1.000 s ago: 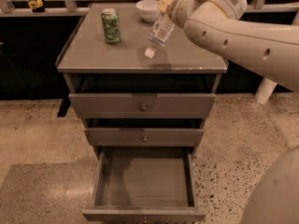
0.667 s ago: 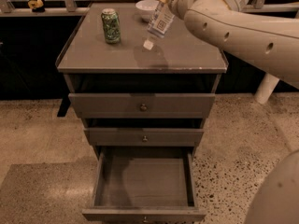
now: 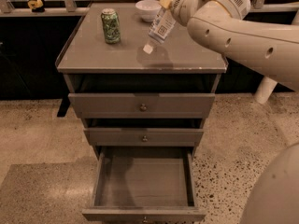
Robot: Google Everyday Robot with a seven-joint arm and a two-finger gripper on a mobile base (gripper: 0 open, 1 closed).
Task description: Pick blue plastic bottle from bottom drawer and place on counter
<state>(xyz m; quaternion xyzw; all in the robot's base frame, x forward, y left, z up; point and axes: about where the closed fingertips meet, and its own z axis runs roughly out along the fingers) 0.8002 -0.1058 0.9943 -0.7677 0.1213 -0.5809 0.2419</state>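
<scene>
The blue plastic bottle (image 3: 160, 28) hangs tilted over the middle of the counter (image 3: 98, 55), white cap down and just above the surface. My gripper (image 3: 168, 3) is shut on the bottle's upper end, reaching in from the right on the white arm (image 3: 243, 29). The bottom drawer (image 3: 142, 181) is pulled open below, and its grey interior holds nothing. The two shallower drawers above it are only slightly out.
A green patterned can (image 3: 110, 26) stands upright on the counter's left rear. A white bowl (image 3: 148, 8) sits at the rear middle, just behind the bottle. A dark railing runs behind the cabinet. Speckled floor surrounds it.
The gripper and bottle have shifted a little toward the back of the counter, rising and then dipping slightly. The bottle stays tilted cap down. The drawers have not moved.
</scene>
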